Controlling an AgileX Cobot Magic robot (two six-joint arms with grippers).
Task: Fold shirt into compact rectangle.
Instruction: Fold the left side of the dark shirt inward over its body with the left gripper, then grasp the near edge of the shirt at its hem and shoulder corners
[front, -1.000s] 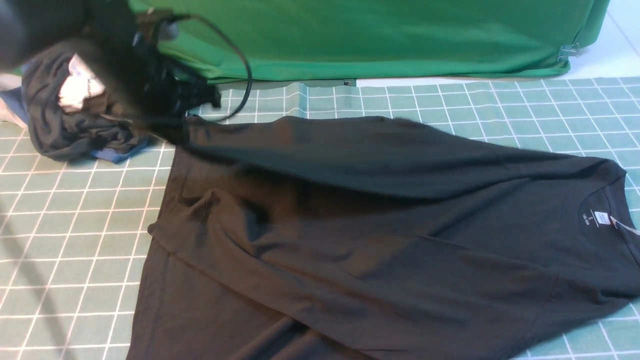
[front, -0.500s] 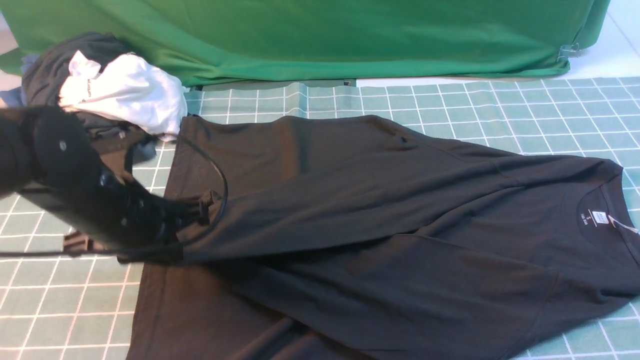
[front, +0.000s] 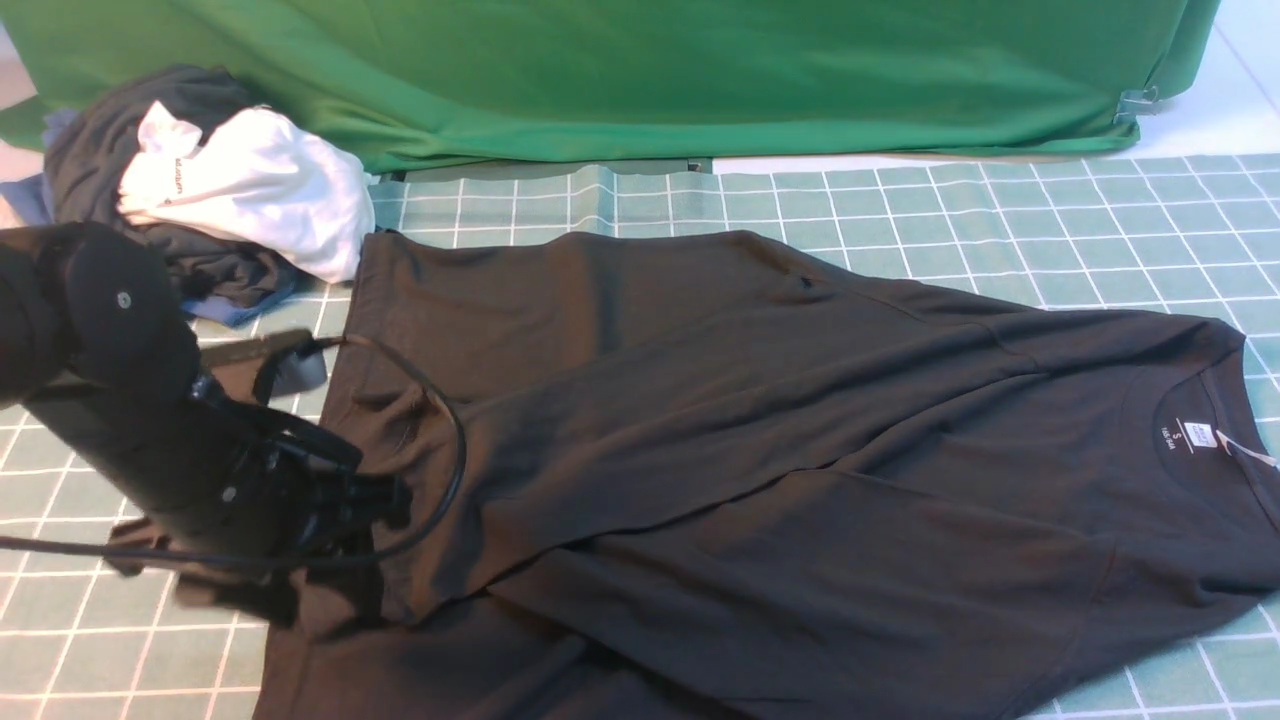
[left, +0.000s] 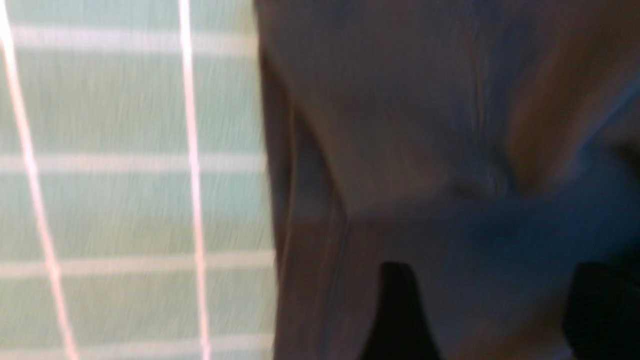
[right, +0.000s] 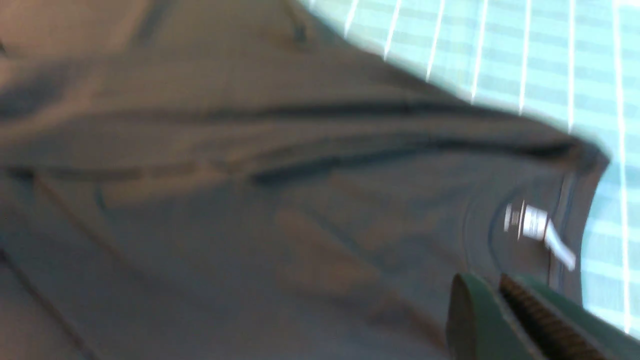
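Observation:
The black shirt (front: 760, 430) lies spread over the green grid mat, with its collar and white neck label (front: 1203, 437) at the right. Its far sleeve is folded toward the near side in a slanting flap. No chest print shows. My left gripper (front: 385, 505) hovers over the flap's left end near the hem. In the left wrist view its dark fingers (left: 397, 300) stand apart over the cloth (left: 425, 125), open and holding nothing. My right gripper (right: 500, 287) is out of the front view. It is shut and empty above the shirt (right: 250, 200), near the label (right: 532, 222).
A white garment (front: 255, 190) lies on a dark grey and blue bundle of clothes (front: 200, 265) at the back left. Green cloth (front: 700, 70) hangs along the back edge. A black cable (front: 455, 450) loops from my left arm over the shirt. Bare mat (front: 1050, 210) shows at far right.
My left arm swung from the back left toward the near side, pulling the shirt's far sleeve over the body. The flap now lies lower and the clothes pile is uncovered.

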